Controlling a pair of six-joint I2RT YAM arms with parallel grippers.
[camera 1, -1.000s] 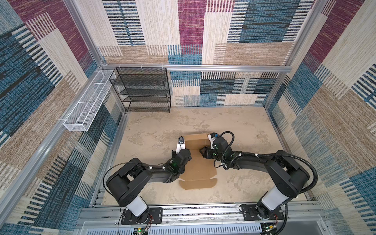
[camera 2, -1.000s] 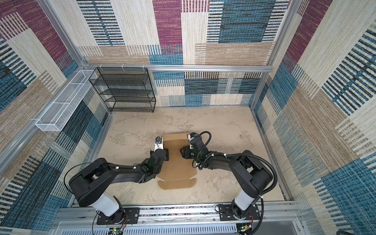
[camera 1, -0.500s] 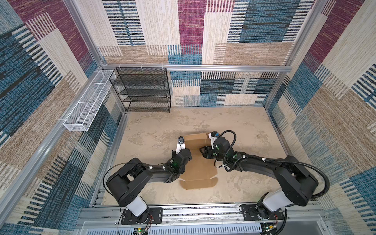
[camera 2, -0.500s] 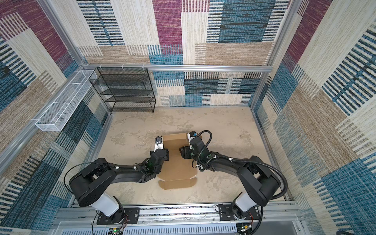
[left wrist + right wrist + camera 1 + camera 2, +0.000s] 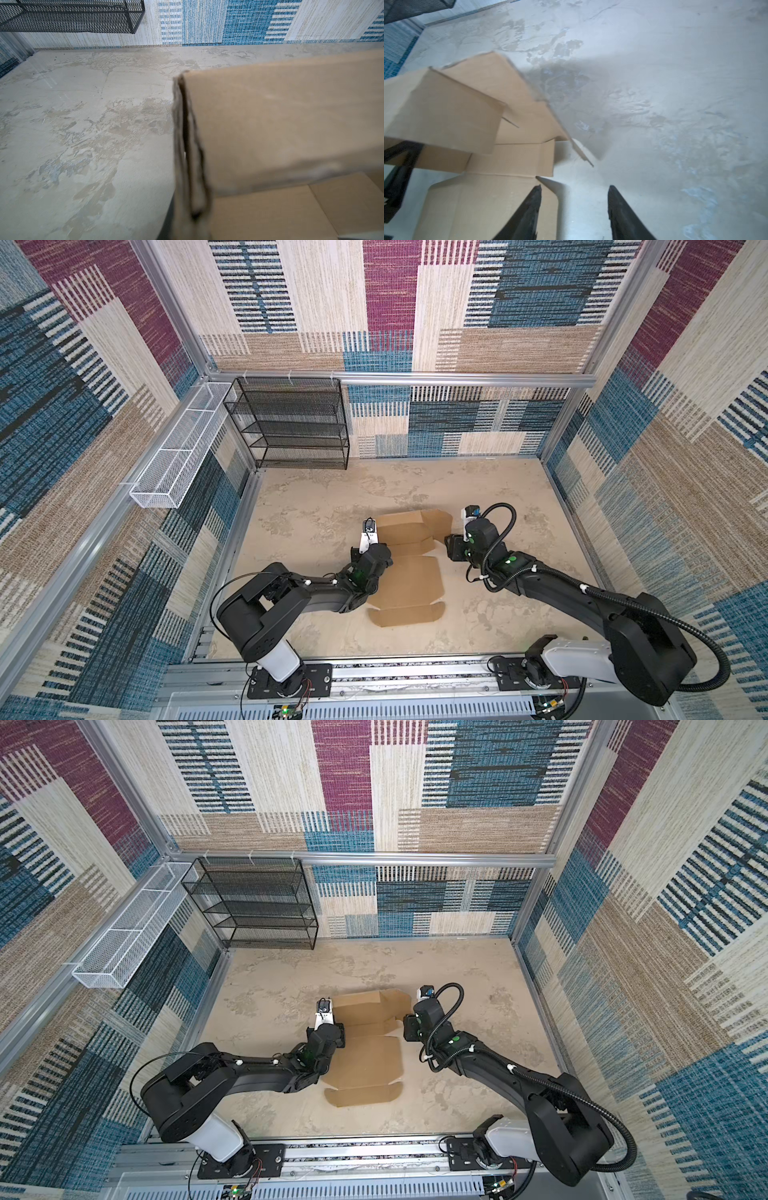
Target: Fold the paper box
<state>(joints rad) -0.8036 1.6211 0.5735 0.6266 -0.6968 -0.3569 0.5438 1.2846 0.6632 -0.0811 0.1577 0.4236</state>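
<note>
The paper box (image 5: 409, 580) lies on the tabletop (image 5: 316, 497) between the two arms, nearer the front edge than the back wall. It is plain brown cardboard, only partly folded: in both top views its wide middle panel lies flat, a narrow flap with small tabs lies flat at the near end, and the far panel (image 5: 365, 1004) stands tilted up off the tabletop with a side flap spread out toward the right arm. In the left wrist view the box (image 5: 270, 124) shows a doubled, rough-cut edge running down the middle of the picture. The left end effector (image 5: 380, 553) is closed tight on that left edge of the box, at the fold where the raised panel meets the flat one. The right end effector (image 5: 574, 207) stands about half open and grips nothing; one of its fingers (image 5: 529, 214) hangs over the right corner of the flat panel, the other over bare tabletop. Well behind the box, a black mesh shelf rack (image 5: 291, 423) stands against the back wall at the left corner, and a white wire basket (image 5: 174, 452) hangs on the left wall.
</note>
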